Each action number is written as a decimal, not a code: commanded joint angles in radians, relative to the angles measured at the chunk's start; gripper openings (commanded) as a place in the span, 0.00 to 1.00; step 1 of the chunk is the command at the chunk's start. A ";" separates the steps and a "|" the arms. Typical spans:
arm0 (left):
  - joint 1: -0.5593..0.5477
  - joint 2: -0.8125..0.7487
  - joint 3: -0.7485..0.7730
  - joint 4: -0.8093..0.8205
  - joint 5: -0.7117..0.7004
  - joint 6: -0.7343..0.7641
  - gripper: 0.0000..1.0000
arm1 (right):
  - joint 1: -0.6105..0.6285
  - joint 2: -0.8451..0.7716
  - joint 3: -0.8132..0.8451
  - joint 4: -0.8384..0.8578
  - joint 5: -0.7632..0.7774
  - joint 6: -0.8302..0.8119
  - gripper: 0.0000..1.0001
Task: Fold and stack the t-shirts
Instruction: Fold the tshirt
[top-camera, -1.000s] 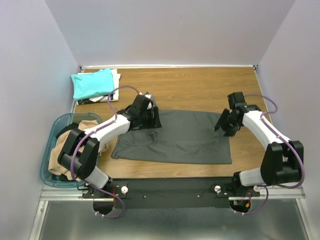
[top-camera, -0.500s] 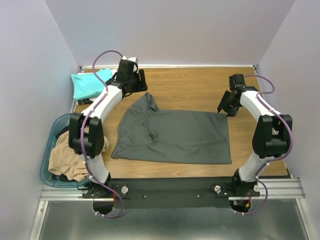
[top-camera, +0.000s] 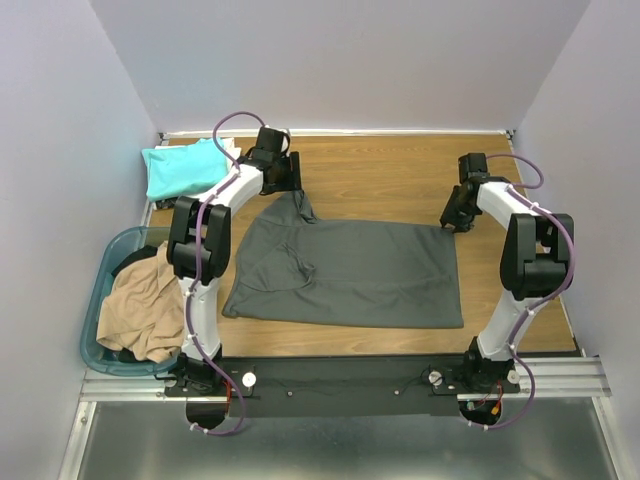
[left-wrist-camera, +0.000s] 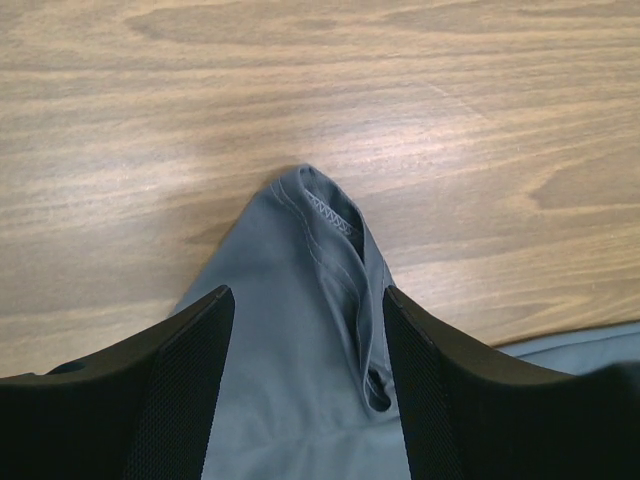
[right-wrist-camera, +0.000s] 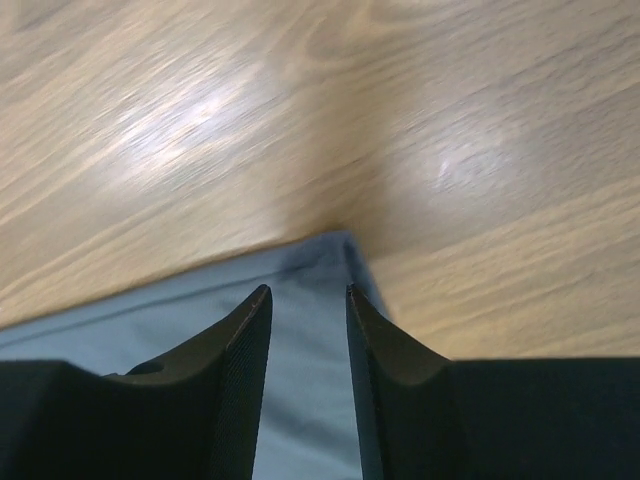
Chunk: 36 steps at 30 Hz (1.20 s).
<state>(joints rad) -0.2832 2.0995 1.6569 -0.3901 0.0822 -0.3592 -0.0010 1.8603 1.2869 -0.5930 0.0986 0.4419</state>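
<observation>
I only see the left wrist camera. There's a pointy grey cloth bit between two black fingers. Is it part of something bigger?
Observer: Yes. From above, it is the far left tip of a dark grey t-shirt spread across the table.
Operator: Where's my other arm?
Observer: The right end effector sits at the shirt's far right corner, jaws apart over that corner.
Operator: Any more shirts?
Observer: A teal t-shirt lies folded in the table's far left corner.
</observation>
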 joint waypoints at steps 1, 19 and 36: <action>0.003 0.025 0.032 0.071 -0.007 0.017 0.69 | -0.025 0.042 -0.015 0.047 0.053 -0.020 0.42; 0.001 0.123 0.086 0.071 -0.056 0.022 0.68 | -0.045 0.086 -0.069 0.087 0.012 -0.037 0.23; -0.007 0.228 0.184 0.059 -0.133 0.048 0.60 | -0.045 0.076 -0.095 0.088 -0.011 -0.039 0.09</action>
<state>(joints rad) -0.2836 2.2921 1.7988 -0.3309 -0.0151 -0.3252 -0.0406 1.8996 1.2415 -0.4786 0.0837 0.4175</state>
